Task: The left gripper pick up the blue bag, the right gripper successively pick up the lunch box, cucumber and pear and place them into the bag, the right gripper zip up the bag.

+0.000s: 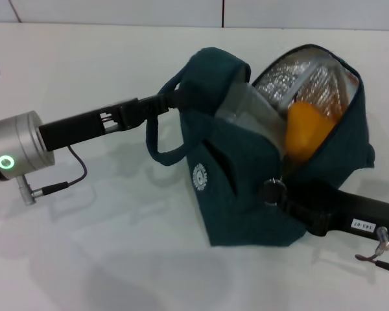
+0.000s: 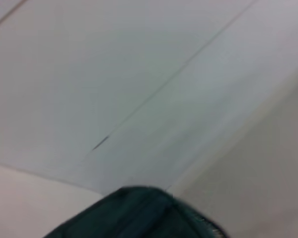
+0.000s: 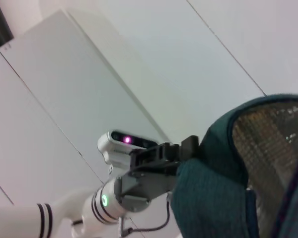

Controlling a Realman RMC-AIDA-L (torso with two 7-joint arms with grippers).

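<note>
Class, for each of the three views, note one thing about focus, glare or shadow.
Head view: the bag is sharp, its foil lining glints, and soft shadows lie on the table. Left wrist view: all blurred, only a bag edge shows. Right wrist view: a green ring light glows on the left arm.

No legible text on the bag.

White table [image 1: 117, 259] against pale panelled wall [image 1: 117, 10].
</note>
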